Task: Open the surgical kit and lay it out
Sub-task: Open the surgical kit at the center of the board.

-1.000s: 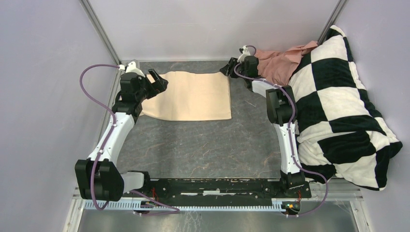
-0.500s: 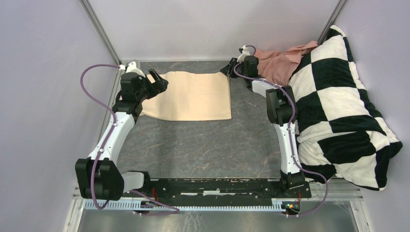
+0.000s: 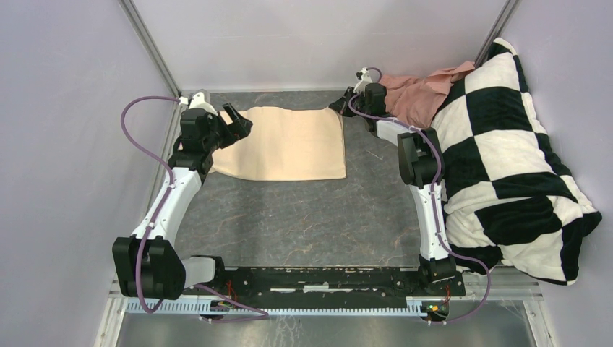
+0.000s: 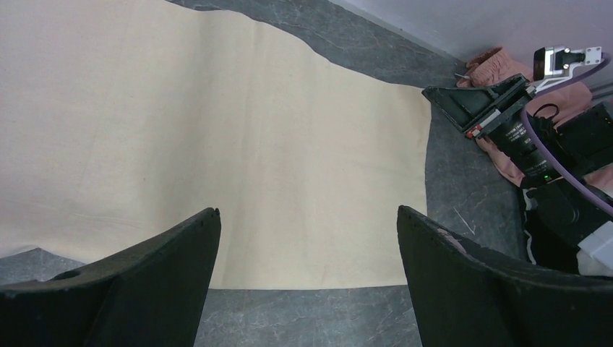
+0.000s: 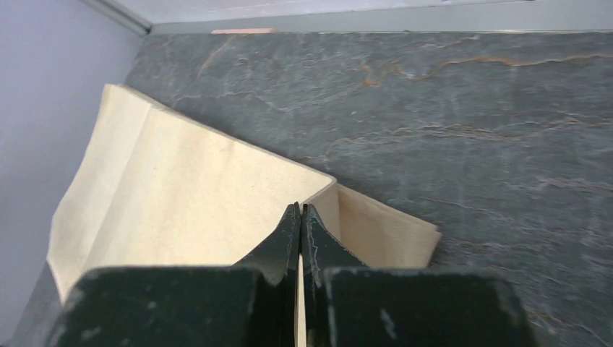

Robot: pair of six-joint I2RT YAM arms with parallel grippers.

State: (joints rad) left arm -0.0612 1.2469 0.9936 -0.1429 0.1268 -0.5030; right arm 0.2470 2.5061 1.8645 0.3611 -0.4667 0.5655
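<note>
Dark grey marbled table [image 3: 303, 217] with pale lilac walls all round, that was the setup. Over at 3 o'clock sat a big black-and-white checkered blanket [image 3: 513, 159], with some crumpled pink fabric [image 3: 419, 94] up at 1 o'clock.

The surgical kit's cloth wrap [image 3: 289, 144] lay flat around 11 o'clock on the table. No steel tray or instruments showed anywhere, so I couldn't tell if they were under it or elsewhere.

The right gripper [image 5: 299, 211] was at the wrap's 1 o'clock corner, fingers pressed tight together on the cloth, with that corner curled up off the table in a little fold. The left gripper [image 4: 307, 224] hovered over the wrap's 9 o'clock edge with its fingers spread wide, holding nothing.

What worried me from here:
- That pinch looked like it only had the very tip of the corner. Any quick pull and I reckon the cloth slips straight out.
- It may have caught just one layer, so the flap could peel unevenly or bunch up.
- With the left side not pinning anything, a pull from the right could drag the whole wrap across the table instead of opening it.
- The pink fabric sat right beside the right arm, so it could snag on a swing back.
</note>
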